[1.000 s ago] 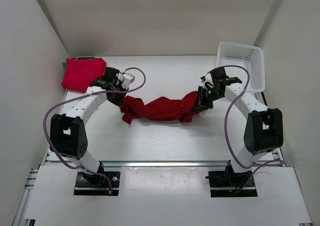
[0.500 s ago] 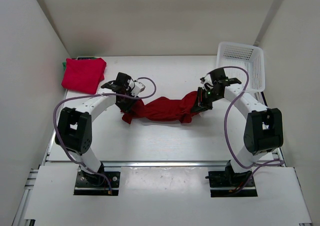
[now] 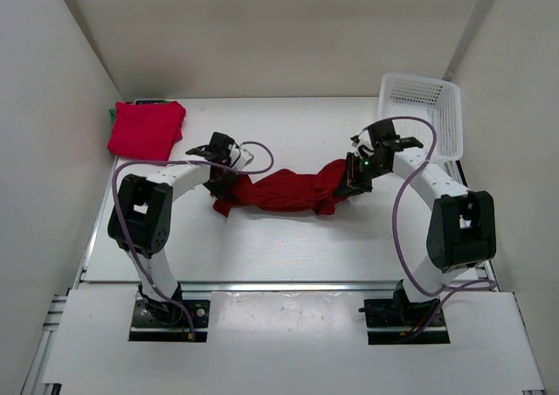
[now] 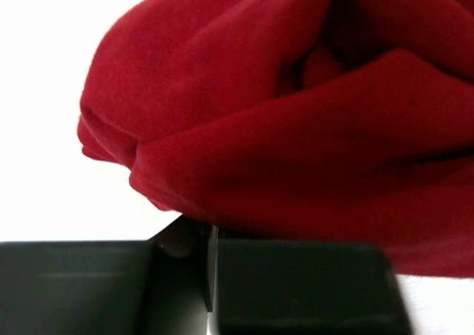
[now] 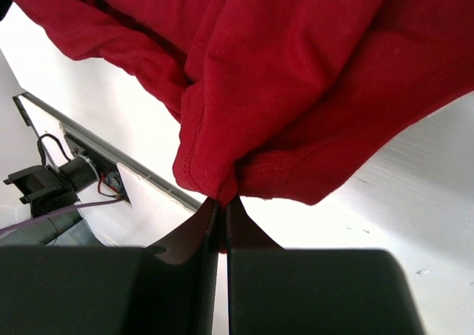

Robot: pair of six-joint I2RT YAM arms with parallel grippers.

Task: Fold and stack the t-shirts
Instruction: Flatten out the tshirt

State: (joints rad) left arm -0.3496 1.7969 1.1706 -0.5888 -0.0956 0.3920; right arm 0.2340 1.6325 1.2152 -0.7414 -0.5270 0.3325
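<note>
A crumpled red t-shirt (image 3: 284, 190) lies stretched in a rope across the middle of the table. My left gripper (image 3: 222, 179) is shut on its left end; in the left wrist view the gripper (image 4: 209, 231) has its jaws together under the bunched red cloth (image 4: 296, 127). My right gripper (image 3: 353, 177) is shut on the right end; in the right wrist view the gripper (image 5: 223, 201) pinches a fold of the shirt (image 5: 281, 68). A second red t-shirt (image 3: 146, 128) lies folded at the back left, with a green t-shirt (image 3: 113, 113) showing only an edge under it.
A white mesh basket (image 3: 439, 107) stands at the back right, just behind the right arm. White walls close in the left, back and right sides. The table's front edge rail (image 3: 288, 283) runs before the arm bases.
My left gripper has moved right and a little nearer to the shirt's left end, away from the folded pile. The shirt lies about as before. The right gripper has hardly moved.
</note>
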